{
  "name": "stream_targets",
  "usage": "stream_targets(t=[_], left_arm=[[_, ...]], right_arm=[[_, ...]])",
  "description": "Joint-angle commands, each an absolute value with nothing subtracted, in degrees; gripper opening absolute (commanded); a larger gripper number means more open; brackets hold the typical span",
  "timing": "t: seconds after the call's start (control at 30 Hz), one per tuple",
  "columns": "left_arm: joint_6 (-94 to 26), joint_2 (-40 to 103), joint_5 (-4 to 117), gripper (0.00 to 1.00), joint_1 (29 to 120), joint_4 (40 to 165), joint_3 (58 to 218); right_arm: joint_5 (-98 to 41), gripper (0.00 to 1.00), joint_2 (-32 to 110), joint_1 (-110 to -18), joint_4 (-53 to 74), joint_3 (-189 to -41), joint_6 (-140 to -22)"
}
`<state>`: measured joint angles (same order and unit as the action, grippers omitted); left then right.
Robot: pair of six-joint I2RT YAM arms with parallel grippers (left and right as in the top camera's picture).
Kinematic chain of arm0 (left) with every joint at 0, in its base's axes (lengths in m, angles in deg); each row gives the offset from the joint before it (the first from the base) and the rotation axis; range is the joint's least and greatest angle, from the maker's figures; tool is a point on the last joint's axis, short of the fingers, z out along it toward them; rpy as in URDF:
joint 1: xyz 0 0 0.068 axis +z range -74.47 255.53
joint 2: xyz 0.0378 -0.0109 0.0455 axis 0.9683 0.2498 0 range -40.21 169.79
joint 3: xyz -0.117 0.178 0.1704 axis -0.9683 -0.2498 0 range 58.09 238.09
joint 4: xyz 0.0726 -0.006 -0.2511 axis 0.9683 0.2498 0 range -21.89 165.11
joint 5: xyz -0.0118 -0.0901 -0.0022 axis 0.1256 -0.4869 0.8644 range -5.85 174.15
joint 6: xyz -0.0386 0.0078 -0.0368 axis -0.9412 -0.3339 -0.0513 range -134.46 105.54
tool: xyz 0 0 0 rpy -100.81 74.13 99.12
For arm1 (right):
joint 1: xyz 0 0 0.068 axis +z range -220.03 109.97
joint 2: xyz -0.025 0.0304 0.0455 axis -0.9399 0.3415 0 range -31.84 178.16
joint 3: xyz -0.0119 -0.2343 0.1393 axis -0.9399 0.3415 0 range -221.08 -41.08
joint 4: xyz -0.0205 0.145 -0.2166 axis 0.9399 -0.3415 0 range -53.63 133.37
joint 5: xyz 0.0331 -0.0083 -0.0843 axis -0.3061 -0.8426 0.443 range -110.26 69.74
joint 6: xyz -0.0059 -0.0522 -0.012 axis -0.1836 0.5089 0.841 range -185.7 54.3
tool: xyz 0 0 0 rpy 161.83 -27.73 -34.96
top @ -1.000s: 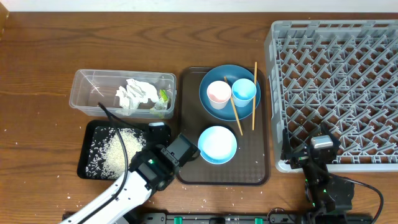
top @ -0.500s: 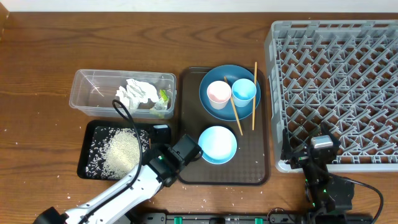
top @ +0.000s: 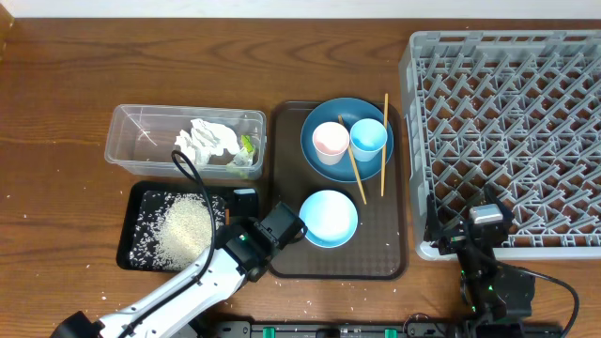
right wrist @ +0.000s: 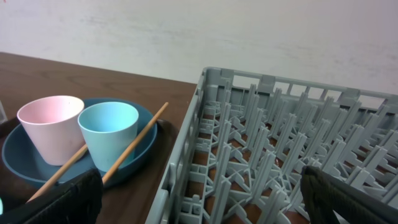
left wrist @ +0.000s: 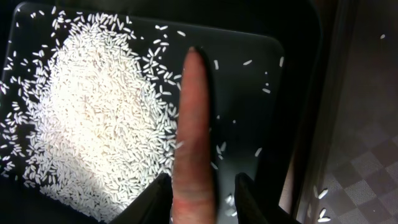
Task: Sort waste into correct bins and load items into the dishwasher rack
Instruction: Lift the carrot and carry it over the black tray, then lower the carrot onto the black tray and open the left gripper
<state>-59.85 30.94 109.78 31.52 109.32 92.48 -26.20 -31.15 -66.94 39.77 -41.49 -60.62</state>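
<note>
Thin orange carrot [left wrist: 194, 137] loose between opening fingers of your left gripper [left wrist: 198, 193], above shallow black rectangular tray [top: 141, 202] with loose white rice grains [left wrist: 93, 118]. Your right gripper [right wrist: 199, 199] beside large grey plastic dishwasher rack [top: 507, 122], fingers spread, empty.

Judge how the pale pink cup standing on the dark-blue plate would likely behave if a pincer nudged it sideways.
The pale pink cup looks small and thin-walled, so probably light. It narrows toward its base, so it may tip rather than slide. The dark-blue plate looks smooth, so it could also skid into the light-blue cup beside it.
</note>
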Motion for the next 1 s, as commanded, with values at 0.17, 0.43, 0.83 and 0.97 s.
stream_targets(t=[0.17, 0.43, 0.83, 0.97], left_arm=[[-58.9, 31.2, 110.2, 0.36, 31.8, 109.3, 92.7], [-52.8, 30.5, 101.3, 0.37, 31.8, 110.7, 99.5], [-50.2, 30.5, 79.0, 0.41, 31.8, 115.8, 114.8], [-50.3, 30.5, 77.1, 0.42, 31.8, 115.1, 118.1]], right_arm=[[-26.2, 0.99, -31.5, -66.6, 39.6, -41.4, -60.3], [-26.2, 0.99, -31.5, -66.6, 39.6, -41.4, -60.3], [-26.2, 0.99, -31.5, -66.6, 39.6, -41.4, -60.3], [-26.2, 0.99, -31.5, -66.6, 39.6, -41.4, -60.3]])
